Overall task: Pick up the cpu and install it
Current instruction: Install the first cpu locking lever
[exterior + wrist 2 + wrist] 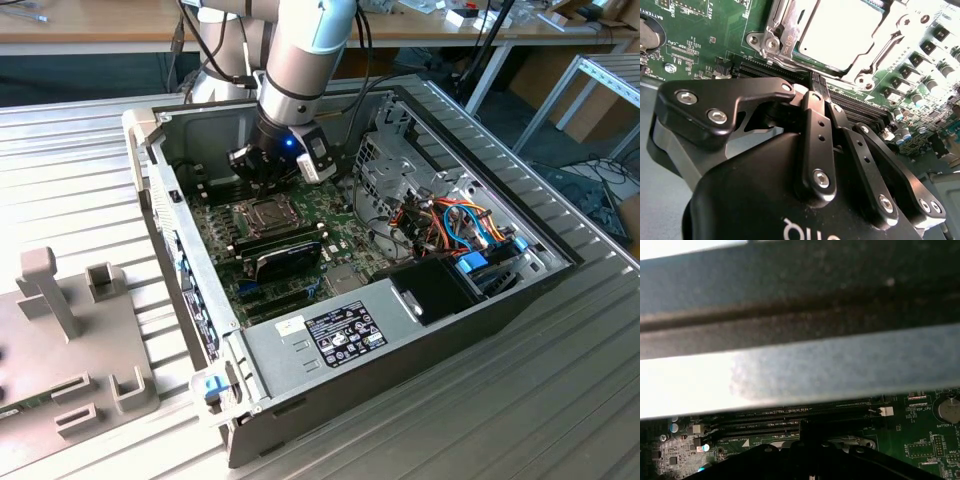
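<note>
Cpu is seated in its socket; gripper (clenched, empty) is best lifted straight upward.

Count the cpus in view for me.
1: the cpu lies inside the metal frame on the motherboard, just beyond the gripper, which could hide others.

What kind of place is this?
Probably a robotics lab or workshop: an opened desktop computer case on a ribbed metal table, wooden workbenches behind, and a grey robot arm.
</note>
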